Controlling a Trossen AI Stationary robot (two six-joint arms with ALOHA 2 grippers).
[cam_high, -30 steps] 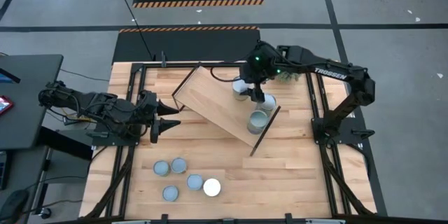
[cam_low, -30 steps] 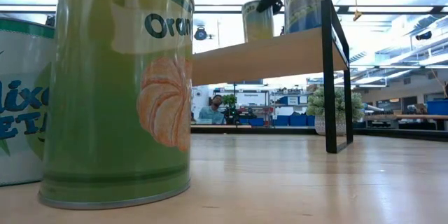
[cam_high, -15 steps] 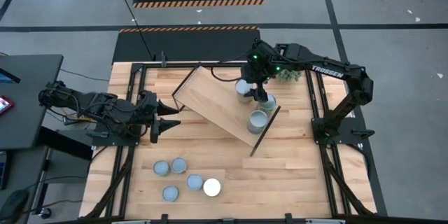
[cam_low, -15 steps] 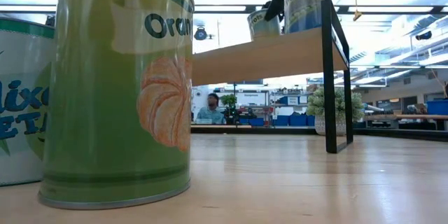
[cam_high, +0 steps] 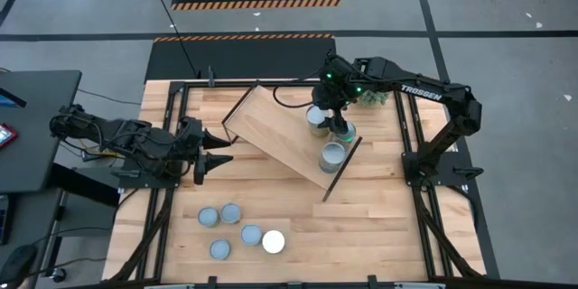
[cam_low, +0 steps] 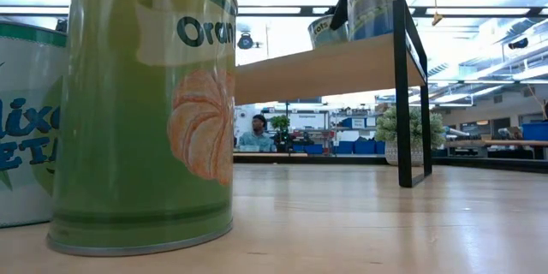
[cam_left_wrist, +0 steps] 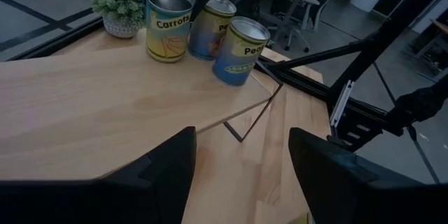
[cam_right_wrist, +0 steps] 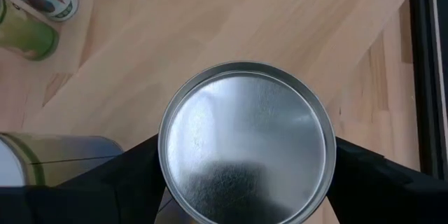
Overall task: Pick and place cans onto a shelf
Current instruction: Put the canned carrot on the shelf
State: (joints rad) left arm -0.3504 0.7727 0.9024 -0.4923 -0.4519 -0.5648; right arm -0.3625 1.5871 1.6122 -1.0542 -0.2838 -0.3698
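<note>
Three cans on the shelf: they stand upright in a close cluster at the right end of the board, silvery metal cylinders with paper labels.
Can under the tool: the grey-topped can (cam_high: 314,120) is the far-left one of the cluster; its round lid (cam_right_wrist: 245,140) is dull brushed metal with a raised rim.
Neighbours: a white-topped can (cam_high: 346,132) stands just to its right, and a third can (cam_high: 333,155) with a pale grey top stands nearer, at the shelf's corner.
Labels: from the left wrist, the three read as a yellow "Carrots" can (cam_left_wrist: 168,24), a blue can (cam_left_wrist: 210,28) and a green-and-blue can (cam_left_wrist: 239,50).
Right gripper: the right gripper (cam_high: 327,117) hangs straight over the grey-topped can with one dark finger (cam_right_wrist: 136,171) on either side of it; I cannot tell whether the fingers press the can or stand clear.
Shelf: the shelf (cam_high: 275,135) is a smooth light wood rectangle on a thin black frame, set askew on the table.
Five cans on the table: five cans (cam_high: 230,213) stand loosely grouped near the front left, four pale-topped and one white-topped; the low view shows one as a green orange-labelled can (cam_low: 141,107).
Left gripper: the left gripper (cam_high: 215,155) waits at the table's left, fingers spread and empty.
Tabletop: the tabletop (cam_high: 379,217) is planked light wood.
Far edge: a small potted plant (cam_high: 372,97).
</note>
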